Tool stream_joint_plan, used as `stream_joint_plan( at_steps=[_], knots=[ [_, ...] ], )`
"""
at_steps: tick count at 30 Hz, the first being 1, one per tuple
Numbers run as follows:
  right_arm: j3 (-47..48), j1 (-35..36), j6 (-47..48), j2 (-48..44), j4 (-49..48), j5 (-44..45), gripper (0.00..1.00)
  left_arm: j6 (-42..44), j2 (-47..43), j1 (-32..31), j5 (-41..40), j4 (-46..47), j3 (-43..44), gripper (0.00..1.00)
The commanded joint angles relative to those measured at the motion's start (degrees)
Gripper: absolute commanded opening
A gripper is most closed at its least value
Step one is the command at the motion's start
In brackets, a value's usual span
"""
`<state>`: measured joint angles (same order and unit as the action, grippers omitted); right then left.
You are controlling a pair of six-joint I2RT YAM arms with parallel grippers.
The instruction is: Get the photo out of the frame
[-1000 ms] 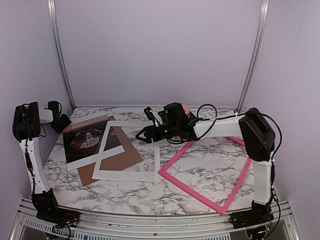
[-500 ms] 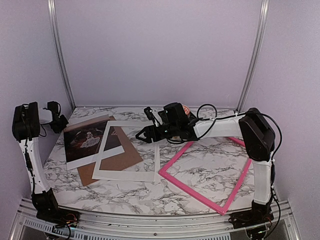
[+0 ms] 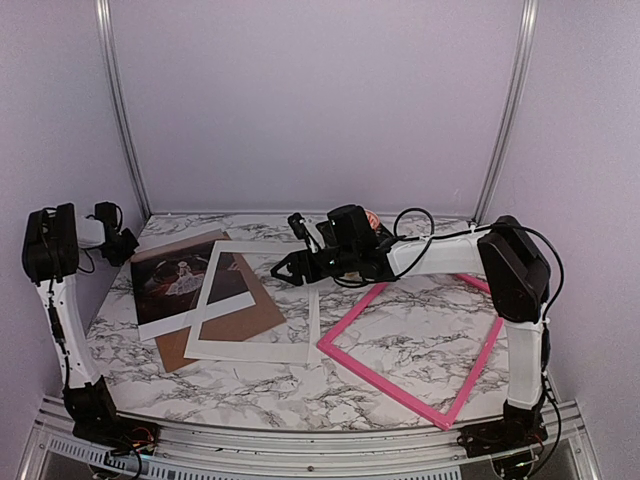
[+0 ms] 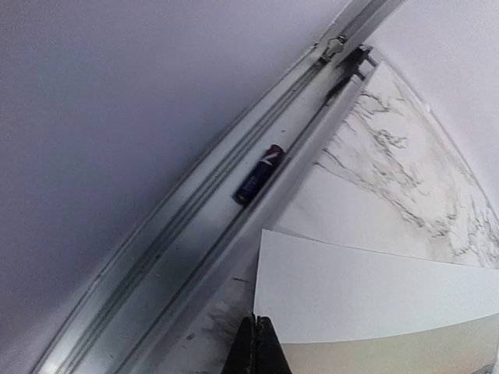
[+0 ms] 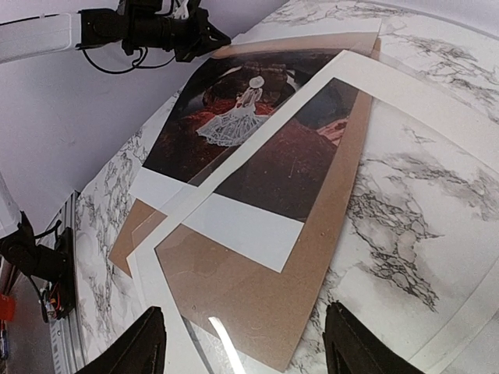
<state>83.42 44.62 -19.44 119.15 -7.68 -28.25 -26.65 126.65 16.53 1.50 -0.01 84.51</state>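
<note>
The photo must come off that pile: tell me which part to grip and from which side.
Grip the photo by its left edge, coming in low from the left with the left tool. It lies flat on the backing board, and its right side is tucked under the white mat, so probably only the left edge is free.

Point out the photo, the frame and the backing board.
photo [image 3: 182,279], top view, white-dressed figure at centre.
frame [image 3: 400,396], top view, near pink bar.
backing board [image 5: 265,300], right wrist view, bare brown face.
</note>
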Motion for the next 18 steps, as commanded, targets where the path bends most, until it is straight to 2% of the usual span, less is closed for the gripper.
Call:
stream_joint_plan(
  at_steps=[1,9,18],
  knots=[
    [0.7,0.2,-0.1,1.1,-2.0,-0.8,0.67,-3.1,-6.8,-0.8,3.1,1.5,-2.0,0.00],
    [0.3,0.3,-0.2,0.4,-2.3,-0.5,0.67,-0.8,-15.5,-1.1,-0.8,4.1,-7.9,0.00],
    [-0.3,0.3,-0.2,-1.0,-2.1,0.4,0.68,4.5,-30.4,-3.6,-4.8,6.5,-12.6,0.00]
  ],
)
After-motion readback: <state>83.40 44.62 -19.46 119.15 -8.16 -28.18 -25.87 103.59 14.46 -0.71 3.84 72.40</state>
